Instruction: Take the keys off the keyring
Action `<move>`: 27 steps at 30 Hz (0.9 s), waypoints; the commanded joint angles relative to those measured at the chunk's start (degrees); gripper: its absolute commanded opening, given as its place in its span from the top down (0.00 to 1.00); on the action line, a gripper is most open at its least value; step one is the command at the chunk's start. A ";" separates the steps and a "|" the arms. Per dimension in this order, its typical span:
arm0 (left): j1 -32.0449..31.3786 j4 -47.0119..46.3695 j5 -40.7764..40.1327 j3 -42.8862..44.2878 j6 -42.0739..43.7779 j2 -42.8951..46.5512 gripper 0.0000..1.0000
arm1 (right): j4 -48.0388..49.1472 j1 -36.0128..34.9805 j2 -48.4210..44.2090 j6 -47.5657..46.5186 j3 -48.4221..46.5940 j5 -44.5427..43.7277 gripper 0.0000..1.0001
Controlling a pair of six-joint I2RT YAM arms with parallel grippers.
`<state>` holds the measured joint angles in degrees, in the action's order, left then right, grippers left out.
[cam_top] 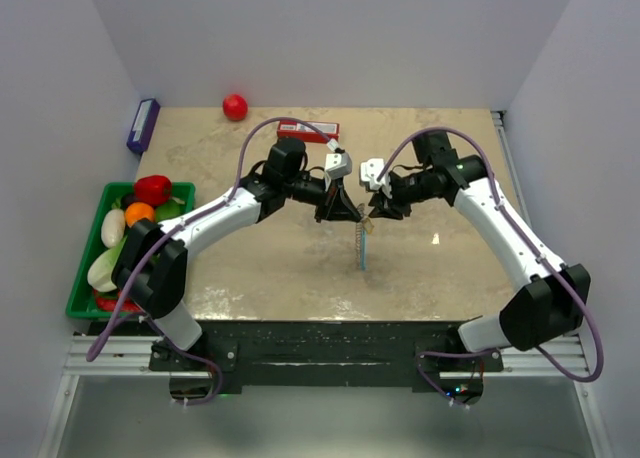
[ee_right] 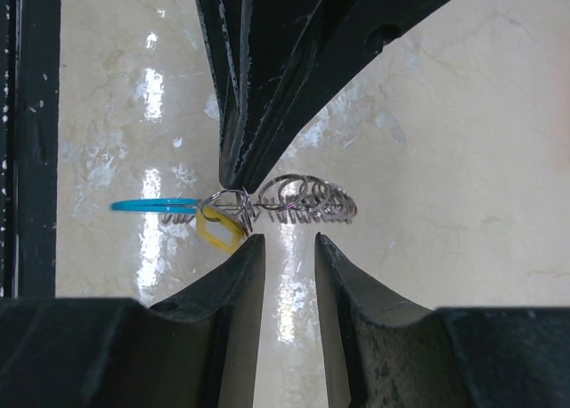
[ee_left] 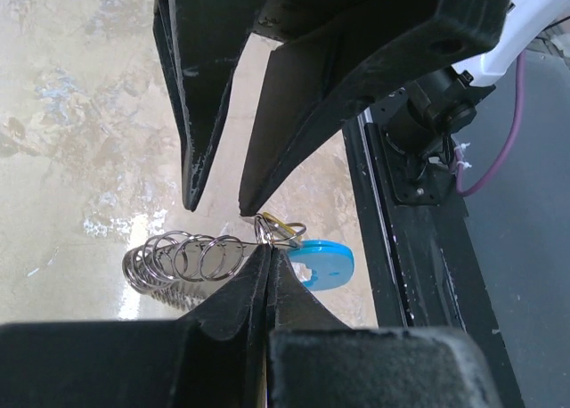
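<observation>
Two arms meet over the middle of the counter [cam_top: 280, 268]. The left arm [cam_top: 215, 218] reaches in from the left and the right arm [cam_top: 490, 203] from the right, with their wrists close together. Between them is the keyring [ee_left: 183, 258], a run of silvery wire rings bunched like a coil, with a light-blue piece [ee_left: 322, 264] joined at one end. In the top view it shows only as a thin streak running from the jaws toward the near edge, its near end blue. Whether it rests on the counter or hangs clear of it I cannot tell.

The left jaws are closed tight, tip against tip. They pinch the keyring at the point where the coil of rings meets the blue piece. The key [ee_right: 218, 232], a small brass-yellow piece, sits at that same junction, threaded among the rings just beside the pinch.

The right jaws stand parted with a clear gap, and nothing lies between them. Their tips point at the junction from the side opposite the left jaws. One tip is just beside the key, but I cannot tell whether it touches.

Well apart from all this, a red ball [cam_top: 235, 106] lies at the far edge of the counter, and a red box [cam_top: 308, 130] is a little to its right. A purple box [cam_top: 143, 124] sits by the far left corner. A green tray [cam_top: 82, 263] of vegetables stands off the counter's left side.
</observation>
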<state>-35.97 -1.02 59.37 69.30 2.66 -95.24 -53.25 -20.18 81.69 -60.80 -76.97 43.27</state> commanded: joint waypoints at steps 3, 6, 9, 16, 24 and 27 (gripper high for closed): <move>0.28 -1.44 1.88 2.68 1.48 2.43 1.00 | -0.36 0.06 -3.38 -2.40 -2.48 2.44 0.68; 0.28 -1.44 1.97 2.77 1.48 2.17 1.00 | -0.45 -0.03 -4.52 -2.49 -2.66 3.31 0.68; 0.19 -1.44 1.97 2.77 1.39 1.99 1.00 | -1.41 0.06 -4.70 -3.01 -3.01 4.63 0.67; 0.19 -1.62 1.97 3.04 1.04 1.73 1.00 | -3.61 -0.03 -2.94 -4.59 -2.75 6.13 0.70; 0.28 -1.53 2.15 3.39 0.86 1.29 1.00 | -4.05 -0.20 -1.18 -4.68 -3.10 7.18 0.72; 0.19 -1.53 2.32 3.48 0.77 1.20 1.00 | -4.23 -0.29 -0.57 -4.68 -3.71 7.18 0.72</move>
<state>-35.97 -0.69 59.81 69.97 2.66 -95.24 -56.62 -20.23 80.90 -64.58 -78.17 47.75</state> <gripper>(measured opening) 0.015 0.283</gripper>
